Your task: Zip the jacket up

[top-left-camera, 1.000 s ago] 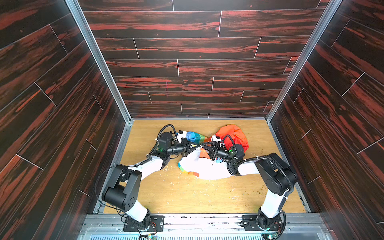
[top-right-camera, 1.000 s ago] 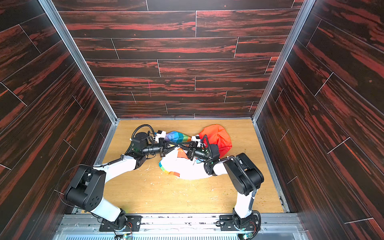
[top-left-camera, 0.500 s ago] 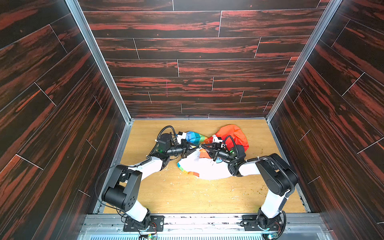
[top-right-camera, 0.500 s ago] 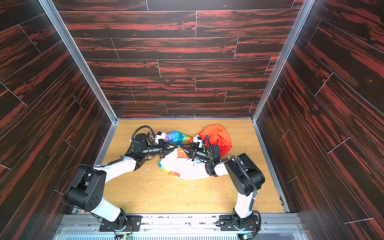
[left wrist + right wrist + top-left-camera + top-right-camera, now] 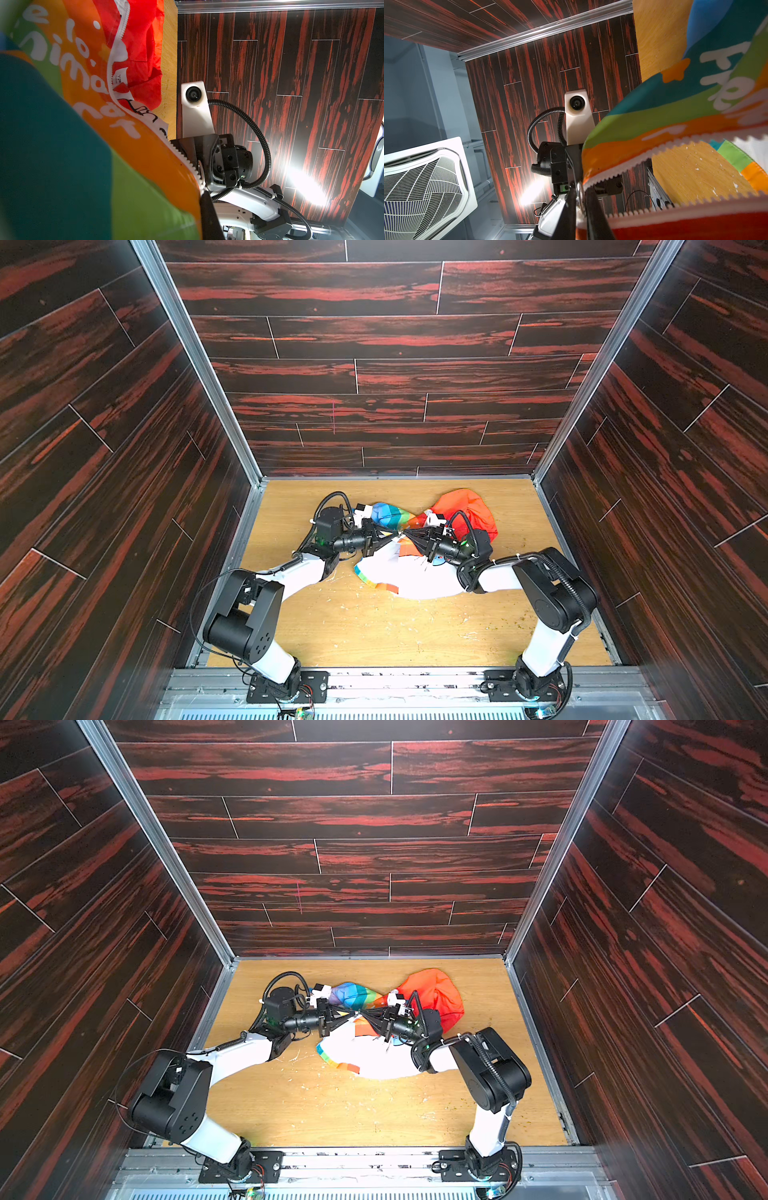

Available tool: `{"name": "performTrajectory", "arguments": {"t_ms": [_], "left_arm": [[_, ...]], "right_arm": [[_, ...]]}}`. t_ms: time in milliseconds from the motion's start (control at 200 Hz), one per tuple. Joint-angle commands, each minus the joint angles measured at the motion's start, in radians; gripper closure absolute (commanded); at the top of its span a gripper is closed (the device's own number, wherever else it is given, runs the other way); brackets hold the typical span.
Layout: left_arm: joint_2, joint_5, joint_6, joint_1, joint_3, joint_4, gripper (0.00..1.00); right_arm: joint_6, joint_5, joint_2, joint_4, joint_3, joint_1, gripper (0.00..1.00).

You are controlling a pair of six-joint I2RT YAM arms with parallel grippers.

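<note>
Right wrist view gives me what I need. A small metal zipper pull (image 5: 580,192) sits between my right gripper's (image 5: 409,536) dark fingers (image 5: 591,205), which stand drawn in narrow on either side of it. I cannot tell whether they truly bite it. From the pull, two rows of white zipper teeth (image 5: 633,164) fan apart back toward this camera, so the open run lies on the right arm's own side, not beyond its tips.

The small, thin child's jacket (image 5: 419,583) has a white body, rainbow-striped panels and a bright orange hood (image 5: 465,510). It lies crumpled on the light wooden table (image 5: 374,626), toward the back. Its front edge is lifted to where both grippers meet tip to tip in both top views.

The left gripper (image 5: 390,536) is pressed together on the jacket's orange zip edge, right beside the pull. In the left wrist view the teeth run from its finger (image 5: 208,216) away toward the hood. I judge that the zip's long axis goes from that meeting point to the hood. The right arm is nearer the pull, so it should draw the pull that way while the left anchors the edge.

As for writing, white rounded letters (image 5: 83,68) cross the stripes in fragments like "nima" and "cat", with "Fre" showing in the right wrist view. A small white label (image 5: 120,78) carries print too small to read.
</note>
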Motion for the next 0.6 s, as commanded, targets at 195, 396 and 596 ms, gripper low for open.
{"name": "performTrajectory", "arguments": {"t_ms": [195,396,596], "left_arm": [[-0.05,0.011,-0.005,0.005,-0.019,0.025,1.0],[-0.052,0.012,-0.008,0.006,-0.019,0.025,1.0],[-0.051,0.012,-0.006,0.006,-0.019,0.025,1.0]], "right_arm": [[-0.008,-0.012,-0.028,0.027,0.005,-0.011,0.87],[-0.014,-0.026,-0.018,0.014,0.035,-0.012,0.84],[-0.021,-0.041,-0.018,-0.01,0.041,-0.013,0.86]]}}
